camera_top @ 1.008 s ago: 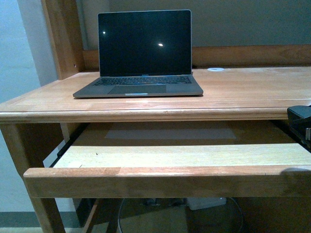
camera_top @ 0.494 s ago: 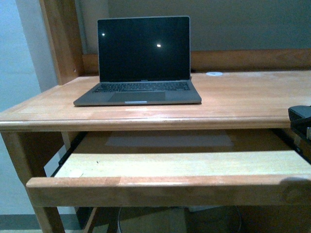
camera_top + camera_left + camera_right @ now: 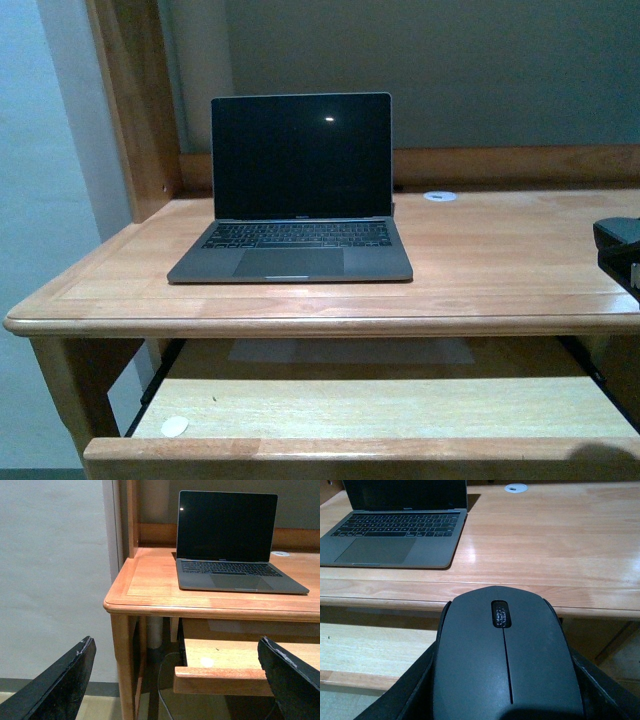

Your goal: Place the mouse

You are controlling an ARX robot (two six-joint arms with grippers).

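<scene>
Right wrist view: R gripper (image 3: pixel 504 687) clamps black mouse (image 3: pixel 502 640), filling lower centre of frame, in front of the desk (image 3: pixel 560 540) edge. Carry step, not yet placed. Next, probably: fwd over bare wood right of laptop (image 3: pixel 395 535), lower, release. L gripper (image 3: pixel 175 680) spread wide, empty.

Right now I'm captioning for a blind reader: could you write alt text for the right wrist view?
A black mouse fills the foreground, held in the right end effector just short of the front edge of a wooden desk. Beyond it an open laptop and a small white disc sit on the desk.
</scene>
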